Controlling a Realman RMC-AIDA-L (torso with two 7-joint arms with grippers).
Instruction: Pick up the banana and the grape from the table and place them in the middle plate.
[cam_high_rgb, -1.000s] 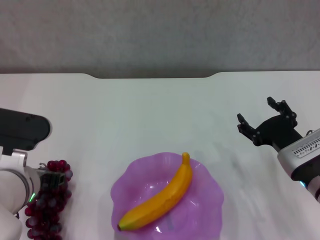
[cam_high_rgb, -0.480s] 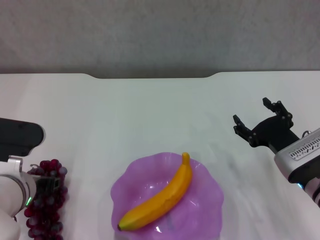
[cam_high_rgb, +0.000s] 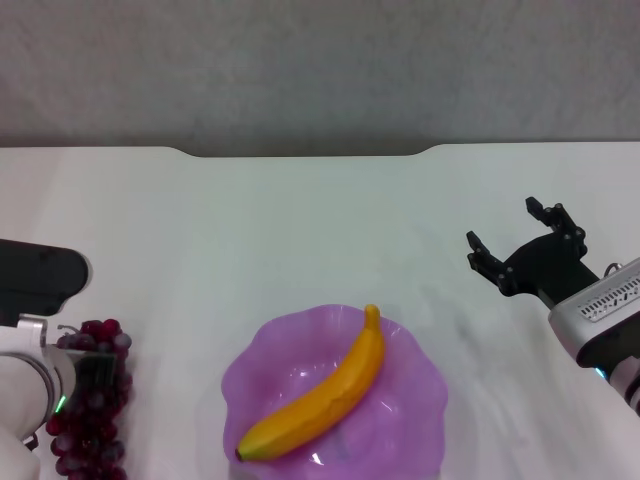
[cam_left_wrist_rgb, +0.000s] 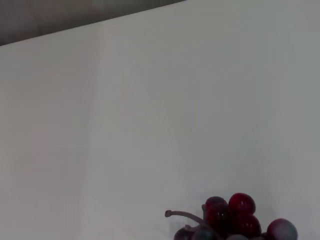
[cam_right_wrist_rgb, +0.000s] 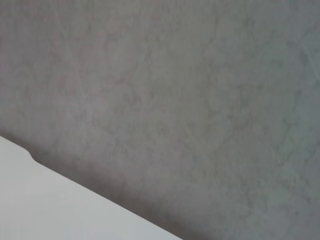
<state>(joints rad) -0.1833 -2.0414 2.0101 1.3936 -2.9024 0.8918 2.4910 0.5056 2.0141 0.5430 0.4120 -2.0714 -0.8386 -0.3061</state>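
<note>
The banana lies diagonally in the purple middle plate at the front centre of the white table. The grape is a dark red bunch at the front left. My left gripper is closing over its upper part, with one dark finger showing among the berries. The left wrist view shows the top of the grape and its stem over the bare table. My right gripper is open and empty, hovering to the right of the plate.
The table's notched far edge meets a grey wall. The right wrist view shows only the wall and a corner of the table.
My left arm and the grape have shifted left together. My right gripper has moved slightly left and down, still open.
</note>
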